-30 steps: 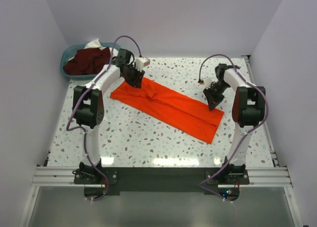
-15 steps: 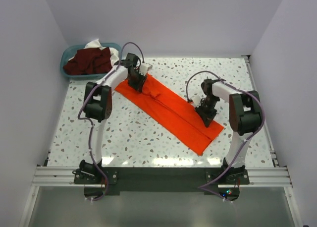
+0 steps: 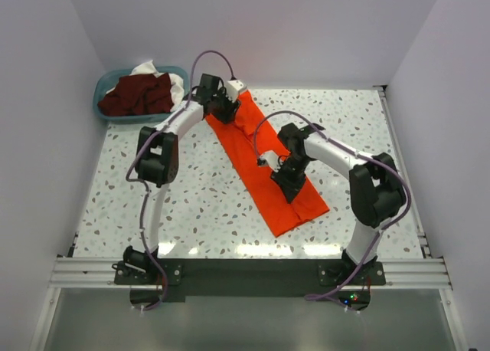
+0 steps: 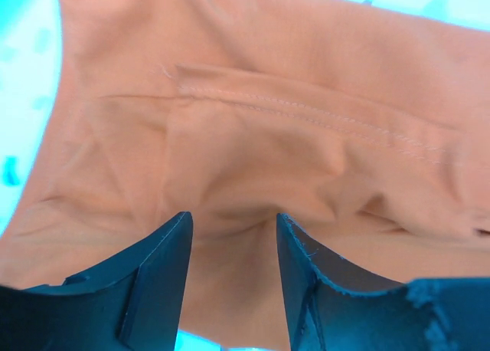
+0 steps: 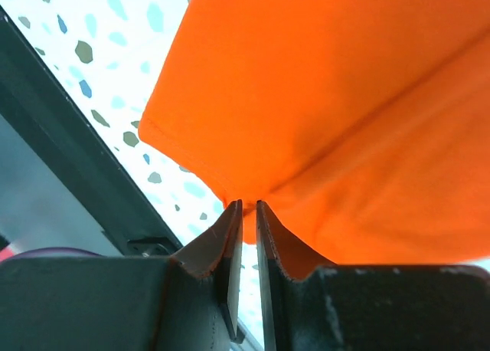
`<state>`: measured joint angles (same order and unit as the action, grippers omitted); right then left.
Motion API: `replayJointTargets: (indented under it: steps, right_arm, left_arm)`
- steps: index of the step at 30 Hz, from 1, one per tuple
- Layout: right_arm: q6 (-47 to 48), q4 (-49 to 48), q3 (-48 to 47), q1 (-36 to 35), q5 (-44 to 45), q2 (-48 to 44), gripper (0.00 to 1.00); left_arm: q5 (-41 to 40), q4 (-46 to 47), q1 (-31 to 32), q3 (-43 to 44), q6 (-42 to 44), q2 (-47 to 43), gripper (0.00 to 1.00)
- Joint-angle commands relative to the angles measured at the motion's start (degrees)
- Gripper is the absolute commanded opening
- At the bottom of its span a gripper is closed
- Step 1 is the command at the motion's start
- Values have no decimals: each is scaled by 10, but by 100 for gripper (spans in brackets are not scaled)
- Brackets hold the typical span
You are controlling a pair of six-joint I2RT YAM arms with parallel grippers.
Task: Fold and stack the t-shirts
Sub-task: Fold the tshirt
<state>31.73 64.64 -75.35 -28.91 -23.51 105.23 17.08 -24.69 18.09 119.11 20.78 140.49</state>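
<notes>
Swung round since a second ago, the orange t-shirt (image 3: 268,198) no longer lies across the counter (image 3: 191,205). In the top view it is a long folded strip running from far-left to near-right, and both arms have drawn in toward the middle. The left claw (image 3: 224,112) sits on the far end and the right claw (image 3: 289,178) near the near end, so each end has its own arm. Any end-to-end fold would probably travel along that long axis. Maroon t-shirts (image 3: 138,94) wait in the teal basket (image 3: 103,109), well apart.

From the left wrist, the fingers (image 4: 153,282) stand somewhat apart with a thick pucker of cloth beyond them, not pinched.

From the right wrist, the fingers (image 5: 226,244) are pressed almost together on the strip's edge, the cloth fanning away from the pinch.
</notes>
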Motion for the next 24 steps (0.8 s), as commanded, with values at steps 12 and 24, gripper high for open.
replayJointTargets:
  steps: [12,24]
  right_arm:
    - [51,-23,-1,3,93,51,8]
    - [1,-48,4,-119,-10,122,6]
  left_arm:
    - [73,-15,-32,-133,-59,-241,56]
    - [92,-91,-67,-224,-83,-273,51]
